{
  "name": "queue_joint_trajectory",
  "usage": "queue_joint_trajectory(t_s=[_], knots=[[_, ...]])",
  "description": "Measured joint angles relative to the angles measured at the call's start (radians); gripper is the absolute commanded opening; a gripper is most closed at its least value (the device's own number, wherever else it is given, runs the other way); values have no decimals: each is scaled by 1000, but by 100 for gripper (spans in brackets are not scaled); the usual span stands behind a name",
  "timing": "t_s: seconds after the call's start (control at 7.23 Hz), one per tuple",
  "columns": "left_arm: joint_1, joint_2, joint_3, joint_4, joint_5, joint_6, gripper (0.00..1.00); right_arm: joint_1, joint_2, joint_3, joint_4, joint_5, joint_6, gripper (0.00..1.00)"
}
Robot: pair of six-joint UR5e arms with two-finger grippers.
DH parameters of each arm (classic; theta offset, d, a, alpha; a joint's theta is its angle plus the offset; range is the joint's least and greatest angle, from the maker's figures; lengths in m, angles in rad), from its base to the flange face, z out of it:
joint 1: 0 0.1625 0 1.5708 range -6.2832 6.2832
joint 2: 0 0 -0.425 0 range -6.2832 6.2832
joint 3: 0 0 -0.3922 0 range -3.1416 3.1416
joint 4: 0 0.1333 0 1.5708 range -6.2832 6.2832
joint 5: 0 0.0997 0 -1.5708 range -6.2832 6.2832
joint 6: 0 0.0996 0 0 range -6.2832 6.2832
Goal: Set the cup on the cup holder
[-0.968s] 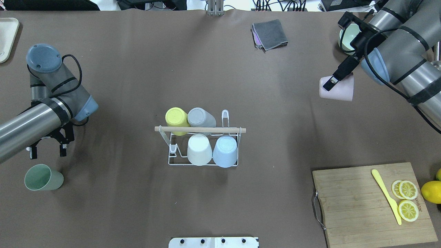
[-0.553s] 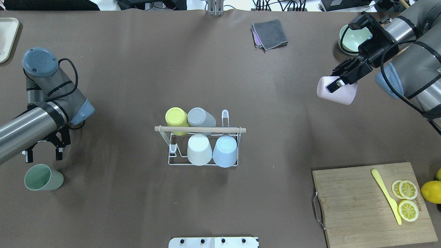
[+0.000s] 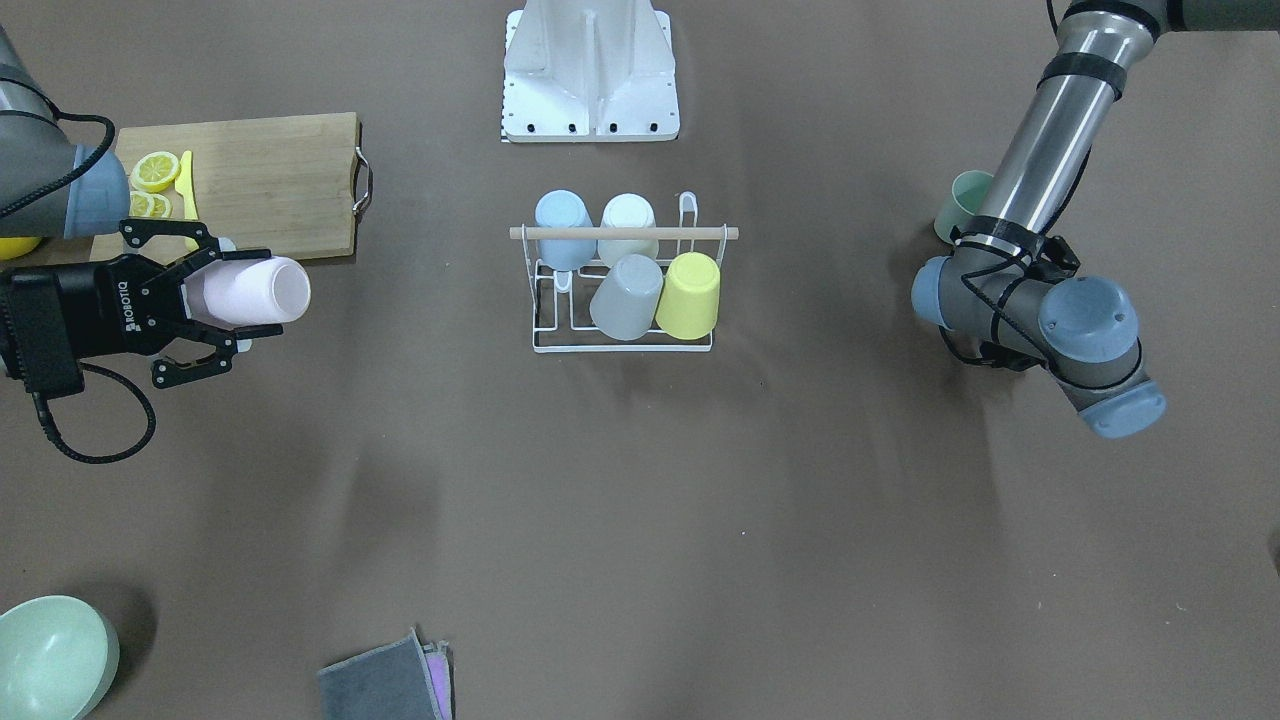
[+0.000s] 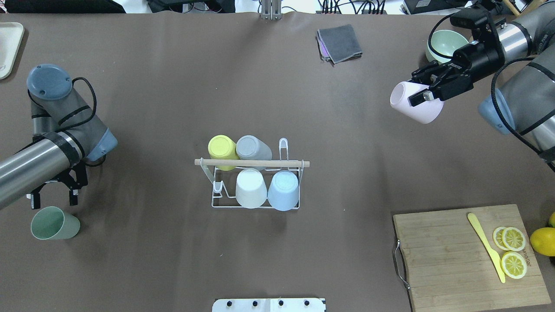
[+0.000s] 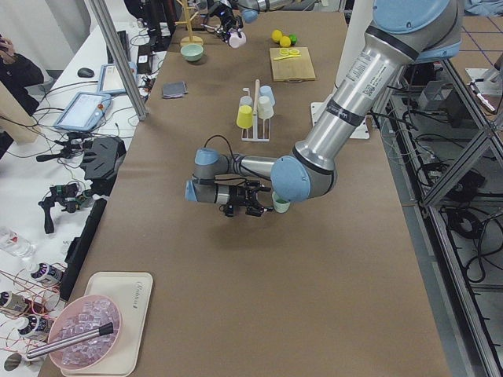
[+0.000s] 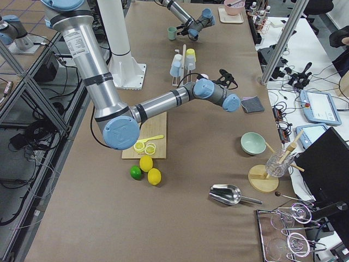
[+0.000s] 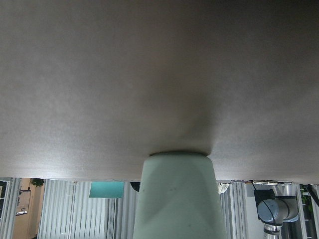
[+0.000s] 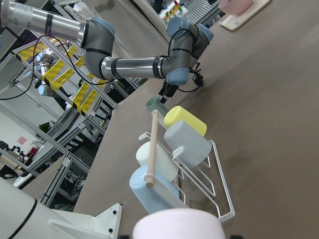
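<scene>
The cup holder, a white wire rack with a wooden rod [image 4: 251, 163], stands mid-table with a yellow, a grey, a white and a blue cup upside down on its prongs. It also shows in the front view [image 3: 625, 232] and the right wrist view [image 8: 153, 149]. My right gripper [image 4: 427, 93] is shut on a pink cup [image 4: 412, 106] and holds it tilted on its side above the table at the far right; the cup also shows in the front view [image 3: 250, 290]. My left gripper [image 4: 53, 200] is open just beside a green cup [image 4: 54, 223], which fills the bottom of the left wrist view [image 7: 179, 199].
A wooden cutting board [image 4: 451, 260] with lemon slices and a yellow knife lies at the near right, a lemon [image 4: 544, 240] beside it. A grey cloth [image 4: 339, 43] and a green bowl [image 4: 446, 43] are at the far side. A tray [image 4: 8, 47] is at the far left.
My right gripper has lifted the pink cup, turned it on its side and moved it slightly left. My left gripper has moved a little closer to the green cup.
</scene>
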Motion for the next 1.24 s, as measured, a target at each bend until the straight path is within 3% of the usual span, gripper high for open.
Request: queue_joint_trajectory(t_s=[0.41, 0.55, 0.69, 0.83, 0.97, 1.24], knots=[[18, 35, -44, 74, -20, 65, 79, -32, -9, -6, 0, 126, -253, 27], [28, 47, -54, 77, -29, 70, 61, -60, -9, -9, 0, 193, -321, 27], [40, 56, -59, 77, -43, 71, 28, -83, -9, -13, 1, 253, -385, 27], [48, 61, -62, 75, -55, 72, 6, -98, -10, -14, 1, 298, -445, 28], [52, 64, -64, 73, -61, 72, 0, -110, -9, -14, 1, 327, -498, 28], [45, 66, -73, 95, -62, 66, 0, -144, -6, -14, 1, 385, -617, 28]])
